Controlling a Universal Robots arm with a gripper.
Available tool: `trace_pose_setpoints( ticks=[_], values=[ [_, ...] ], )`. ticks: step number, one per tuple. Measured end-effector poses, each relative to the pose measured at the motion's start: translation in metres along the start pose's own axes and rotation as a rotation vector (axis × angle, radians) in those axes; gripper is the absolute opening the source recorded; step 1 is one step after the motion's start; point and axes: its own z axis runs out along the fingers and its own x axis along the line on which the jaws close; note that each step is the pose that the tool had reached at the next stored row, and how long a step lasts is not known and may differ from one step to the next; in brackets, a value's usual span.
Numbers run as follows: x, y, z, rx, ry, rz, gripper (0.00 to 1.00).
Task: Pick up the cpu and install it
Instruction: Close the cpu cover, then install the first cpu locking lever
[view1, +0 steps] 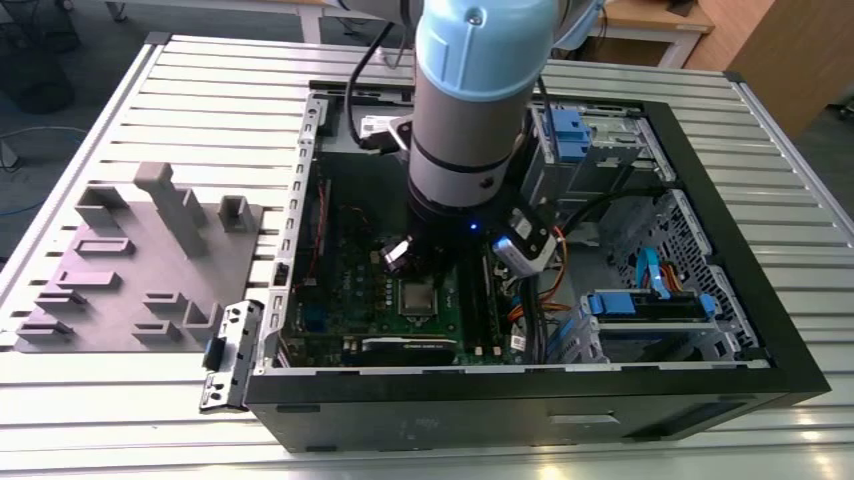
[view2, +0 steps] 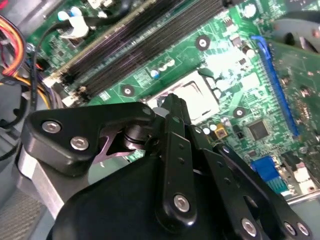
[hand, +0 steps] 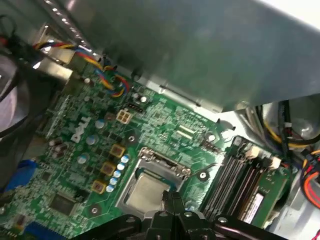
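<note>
Inside the open computer case (view1: 694, 240), your tool (hand: 171, 200) hangs low over the motherboard (hand: 95, 155), with the fingers (hand: 167, 202) drawn together to a narrow tip. They pinch nothing: the tips end right at the edge of the cpu (hand: 145, 192), and in both wrist views no gap shows between them.

The cpu lies flat within the socket frame (hand: 160, 162), its silver-grey top square to the frame's sides; in the second wrist view it shows as a pale square (view2: 200, 97) just beyond the tool's linkage. It looks seated in the socket, not carried.

Judge the cpu as light, thin and stiff, with a smooth metal top that gives little grip from above. Hold it, if you must, by two opposite edges and keep it level; the contact side and the socket beneath are likely fragile, so a tilt or a sideways drag could do harm.

Just beside the socket run the dark memory slots (hand: 235, 175), and a blue expansion slot (view2: 275, 80) lies on the other side. Outside the case, on the slatted worktop (view1: 160, 400), stands the grey parts tray (view1: 134, 270), toward the exterior view's left.
</note>
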Motion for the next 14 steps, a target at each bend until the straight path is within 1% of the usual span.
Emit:
trace_pose_setpoints(
  ticks=[2, 5, 14],
  values=[
    [0.0037, 0.0009, 0.0, 0.0, -0.0001, 0.0, 0.11],
    [0.0067, 0.0022, 0.0001, -0.0001, -0.0001, 0.0, 0.11],
    [0.0072, 0.0024, 0.0001, -0.0001, -0.0001, 0.0, 0.11]
  ],
)
